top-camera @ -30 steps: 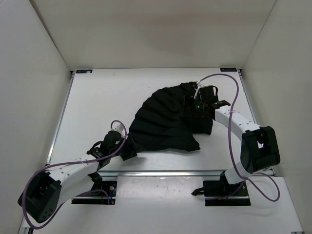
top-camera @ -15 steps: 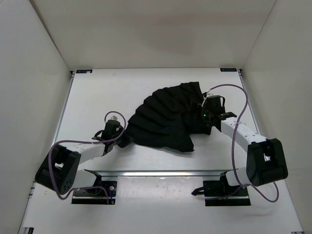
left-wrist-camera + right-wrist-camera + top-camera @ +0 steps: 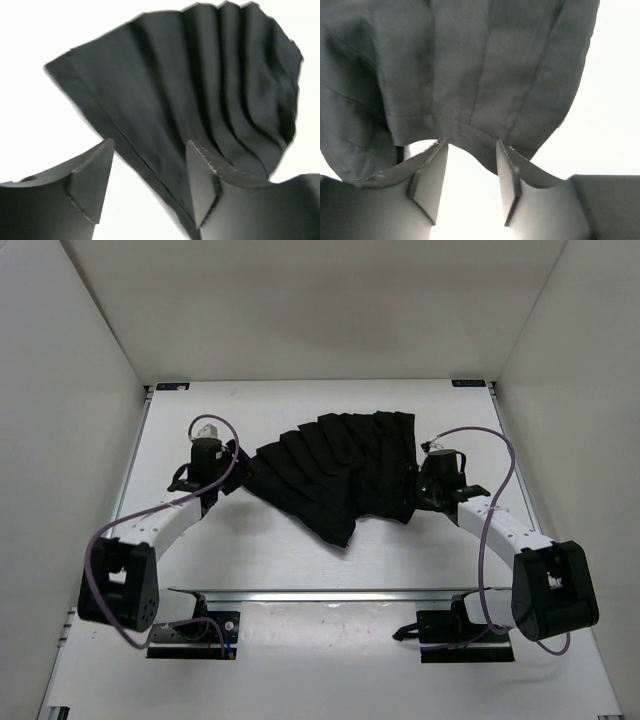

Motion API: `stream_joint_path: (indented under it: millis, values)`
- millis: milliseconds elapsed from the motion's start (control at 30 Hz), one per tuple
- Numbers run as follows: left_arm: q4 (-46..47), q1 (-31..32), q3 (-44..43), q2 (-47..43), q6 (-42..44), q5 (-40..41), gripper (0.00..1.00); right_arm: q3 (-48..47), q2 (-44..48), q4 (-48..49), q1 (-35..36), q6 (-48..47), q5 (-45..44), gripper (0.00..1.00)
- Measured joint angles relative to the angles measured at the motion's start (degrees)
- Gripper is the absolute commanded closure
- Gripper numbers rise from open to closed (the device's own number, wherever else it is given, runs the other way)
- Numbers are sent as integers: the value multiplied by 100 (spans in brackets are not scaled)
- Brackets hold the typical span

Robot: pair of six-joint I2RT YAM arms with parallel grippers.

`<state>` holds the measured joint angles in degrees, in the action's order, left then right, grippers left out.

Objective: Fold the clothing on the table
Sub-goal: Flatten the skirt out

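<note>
**Pleated black clothing fanned out mid-table, one arm at each end.**

The left gripper is seen with jaws parted. The garment's left edge runs between the fingers but is not pinched. The right gripper is likewise parted, with the hem lying just at its fingertips and nothing clamped. Risks, as judged from here: on the right only a thin lip of hem may be caught if the jaws are closed, and it could slip free once lifted. On the left a single top pleat might be taken, so the layers beneath would be left behind and the fan pulled apart rather than folded. If the two ends are raised unevenly, a skewed, bunched fold is likely.
</note>
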<state>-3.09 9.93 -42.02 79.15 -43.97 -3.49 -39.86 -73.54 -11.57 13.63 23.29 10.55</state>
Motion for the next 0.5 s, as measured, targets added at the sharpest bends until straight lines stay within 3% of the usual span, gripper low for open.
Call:
stream_joint_path:
  millis: [67, 267, 367, 500]
  values:
    - [-216, 236, -2, -356, 125, -57, 26, 87, 2, -7, 33, 37, -4, 50]
    - [20, 1617, 632, -1123, -214, -468, 26, 162, 2, 9, 131, 61, -48, 48]
    - [376, 2337, 1132, -957, -684, -688, 27, 162, 2, 15, 127, 70, -61, 46]
    - [728, 2841, 1222, -332, -1150, -772, 25, 170, 0, 42, 125, 70, -83, 45]
